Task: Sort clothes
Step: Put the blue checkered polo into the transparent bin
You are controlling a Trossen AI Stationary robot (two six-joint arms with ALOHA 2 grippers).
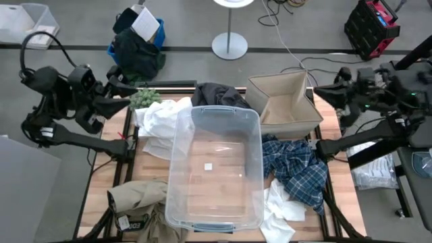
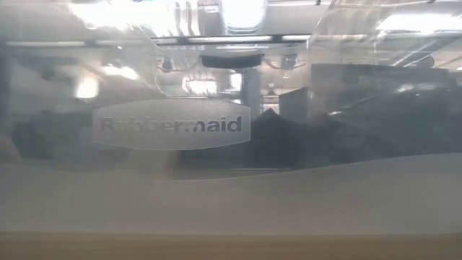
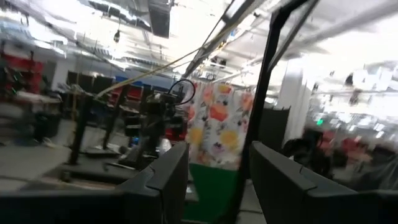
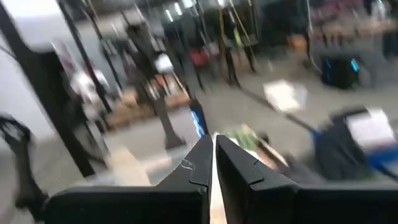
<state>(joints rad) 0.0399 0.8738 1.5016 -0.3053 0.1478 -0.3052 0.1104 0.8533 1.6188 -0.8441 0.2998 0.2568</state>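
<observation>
A white garment [image 1: 158,121] lies at the table's left, partly under the clear bin [image 1: 214,169]. A dark grey piece [image 1: 219,94] lies at the far edge, and a blue-and-white plaid shirt [image 1: 297,169] at the right. A tan khaki piece [image 1: 138,199] lies at the near left, and small white pieces [image 1: 280,209] at the near right. My left gripper [image 1: 128,96] is open and empty over the far left corner; its fingers also show in the left wrist view [image 3: 217,180]. My right gripper [image 1: 318,92] is shut and empty over the far right; it also shows in the right wrist view [image 4: 213,162].
A tan fabric box [image 1: 287,101] stands open at the far right. A small green plant [image 1: 142,98] sits at the far left, close by my left gripper. The bin's wall with its label [image 2: 173,124] fills the low view. A dark bundle with a blue bag [image 1: 138,44] lies on the floor beyond.
</observation>
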